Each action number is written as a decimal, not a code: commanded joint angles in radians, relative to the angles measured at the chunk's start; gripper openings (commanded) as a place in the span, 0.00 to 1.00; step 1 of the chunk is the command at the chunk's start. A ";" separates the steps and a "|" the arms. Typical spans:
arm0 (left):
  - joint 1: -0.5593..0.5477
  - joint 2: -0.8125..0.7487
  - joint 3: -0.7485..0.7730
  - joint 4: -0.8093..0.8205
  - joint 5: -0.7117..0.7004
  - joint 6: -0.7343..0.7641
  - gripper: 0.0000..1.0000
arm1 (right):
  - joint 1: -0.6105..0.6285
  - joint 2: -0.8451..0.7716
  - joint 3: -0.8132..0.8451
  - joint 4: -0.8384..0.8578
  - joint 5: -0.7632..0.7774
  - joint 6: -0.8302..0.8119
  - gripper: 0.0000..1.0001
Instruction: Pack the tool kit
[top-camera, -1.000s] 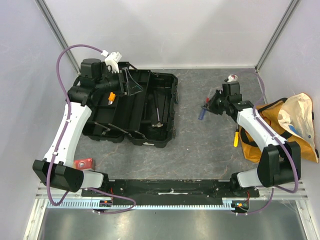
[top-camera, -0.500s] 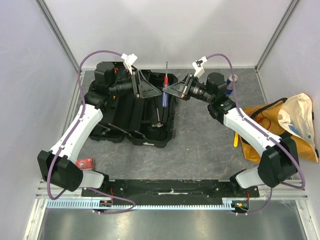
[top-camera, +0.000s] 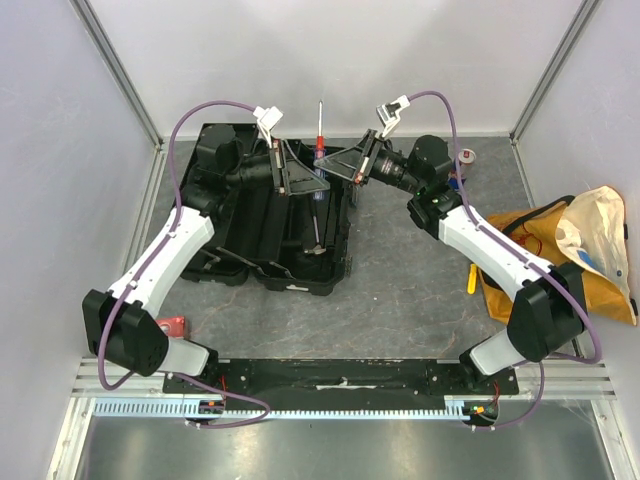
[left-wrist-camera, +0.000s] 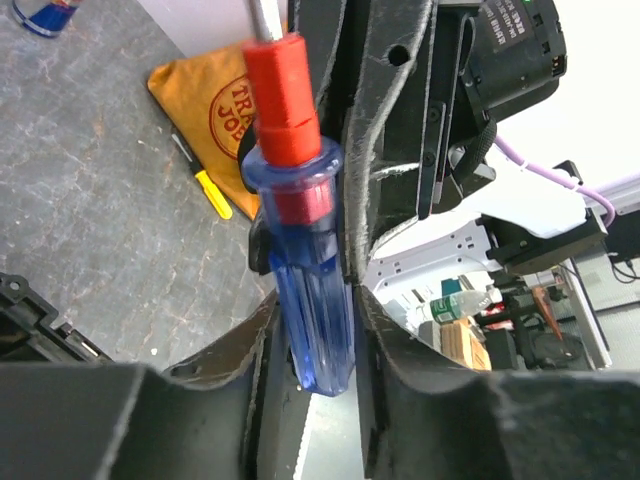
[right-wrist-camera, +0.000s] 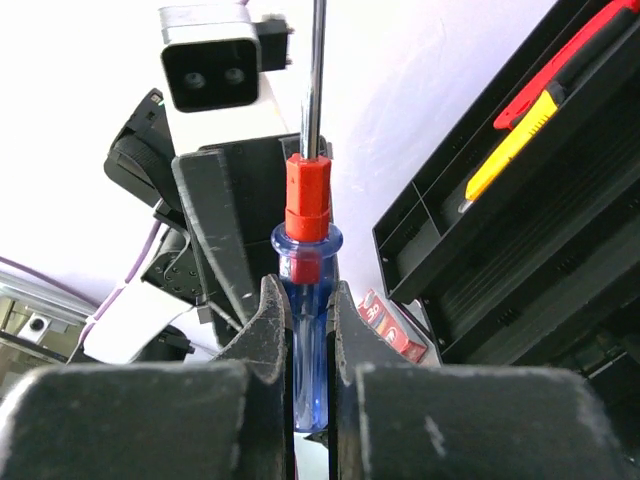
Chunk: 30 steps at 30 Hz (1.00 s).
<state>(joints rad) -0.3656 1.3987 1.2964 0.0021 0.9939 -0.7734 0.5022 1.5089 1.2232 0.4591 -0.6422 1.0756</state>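
A screwdriver (top-camera: 319, 150) with a clear blue handle, a red collar and a steel shaft stands upright over the far right corner of the open black toolbox (top-camera: 260, 235). My left gripper (top-camera: 305, 178) comes at it from the left and my right gripper (top-camera: 335, 172) from the right. In the left wrist view the screwdriver (left-wrist-camera: 300, 260) sits between the fingers of the left gripper (left-wrist-camera: 315, 330), which press on its handle. The right wrist view shows the right gripper (right-wrist-camera: 308, 310) shut on the handle of the same screwdriver (right-wrist-camera: 305, 250). Inside the toolbox (right-wrist-camera: 520, 240) lie a yellow-handled tool (right-wrist-camera: 510, 145) and a red-handled tool (right-wrist-camera: 560, 70).
A yellow-orange fabric bag (top-camera: 560, 250) lies at the right edge, with a yellow-handled screwdriver (top-camera: 472, 277) on the table beside it. A drink can (top-camera: 462, 165) stands behind the right arm. A small red box (top-camera: 167, 326) lies near the left arm's base.
The right gripper carried the screwdriver from the right side over to the toolbox's far corner. The left arm swung to meet it, and its jaws closed on the handle.
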 joint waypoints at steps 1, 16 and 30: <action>-0.004 0.002 0.009 0.046 0.032 -0.015 0.21 | 0.006 0.014 0.058 0.053 -0.017 0.007 0.00; -0.004 0.062 0.267 -0.859 -0.703 0.615 0.02 | -0.097 0.014 0.127 -0.671 0.420 -0.272 0.63; -0.004 0.149 0.239 -1.042 -1.267 0.658 0.02 | -0.228 0.074 0.044 -0.801 0.389 -0.238 0.55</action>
<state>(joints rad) -0.3687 1.5425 1.5318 -1.0084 -0.0765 -0.1696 0.3042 1.5585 1.2774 -0.2882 -0.2638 0.8394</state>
